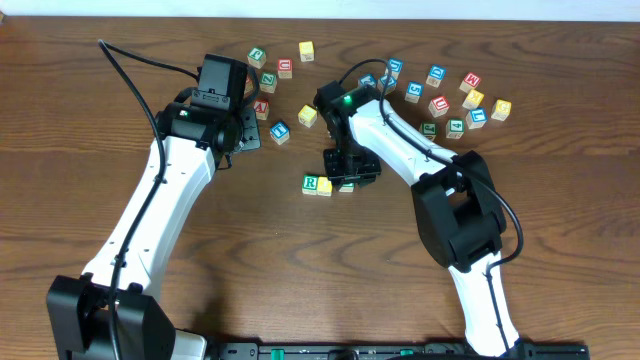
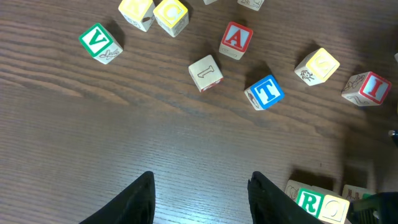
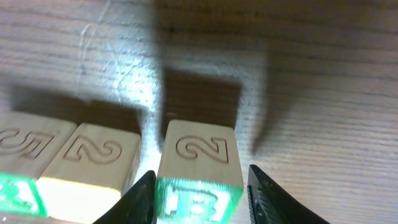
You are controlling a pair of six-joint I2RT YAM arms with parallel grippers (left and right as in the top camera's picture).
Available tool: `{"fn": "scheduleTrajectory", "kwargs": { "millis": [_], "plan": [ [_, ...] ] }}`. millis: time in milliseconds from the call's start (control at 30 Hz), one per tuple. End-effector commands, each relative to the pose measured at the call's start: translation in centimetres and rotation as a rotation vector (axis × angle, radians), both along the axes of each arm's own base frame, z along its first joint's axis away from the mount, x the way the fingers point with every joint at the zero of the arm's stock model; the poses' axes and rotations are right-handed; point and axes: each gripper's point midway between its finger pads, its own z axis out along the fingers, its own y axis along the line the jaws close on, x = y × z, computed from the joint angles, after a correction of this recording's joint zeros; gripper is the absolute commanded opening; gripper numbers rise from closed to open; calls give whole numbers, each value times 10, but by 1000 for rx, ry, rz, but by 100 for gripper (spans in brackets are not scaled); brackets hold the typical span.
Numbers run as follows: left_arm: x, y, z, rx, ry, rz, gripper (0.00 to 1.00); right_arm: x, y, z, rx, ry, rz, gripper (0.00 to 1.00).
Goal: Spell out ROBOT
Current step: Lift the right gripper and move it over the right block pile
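Cube [image 3: 198, 155] of pale wood (sharp-edged, carved numeral) sits on grained tabletop [image 3: 311, 93].

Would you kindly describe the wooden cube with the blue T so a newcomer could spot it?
On the brown wooden table, look beyond the open left gripper. Among the loose wooden cubes there, the blue T cube alone shows a blue letter; its neighbours show a red A and an engraved 1.

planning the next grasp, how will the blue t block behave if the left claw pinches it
The blue T block looks like rigid wood with flat faces, so it probably won't deform or roll. It sits skewed to the open left claw, so closing may twist it. As a small wooden cube, it is likely light.
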Motion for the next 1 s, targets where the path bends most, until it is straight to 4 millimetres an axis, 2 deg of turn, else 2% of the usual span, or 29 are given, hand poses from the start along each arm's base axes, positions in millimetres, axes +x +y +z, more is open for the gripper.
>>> {"fn": "scheduleTrajectory", "kwargs": {
  "millis": [0, 100, 267, 400, 533, 667, 733, 967],
  "plan": [
    [4, 2, 14, 8, -38, 1, 48, 18, 9, 34, 59, -85, 35, 42],
    [4, 2, 14, 8, -38, 1, 48, 24, 11, 49, 74, -133, 37, 43],
    [4, 2, 14, 7, -38, 1, 48, 36, 0, 52, 34, -186, 24, 40],
    [4, 2, 14, 8, -38, 1, 48, 56, -8, 58, 56, -230, -10, 39],
    [4, 2, 14, 8, -38, 1, 48, 77, -15, 72, 79, -292, 2, 40],
    [4, 2, 14, 8, -38, 1, 48, 94, -19, 85, 99, -346, 27, 44],
    [4, 2, 14, 7, -38, 1, 48, 102, -21, 87, 98, -377, 26, 47],
    [4, 2, 13, 8, -35, 1, 48, 126, -24, 93, 71, -485, 10, 47]
  ]
}}
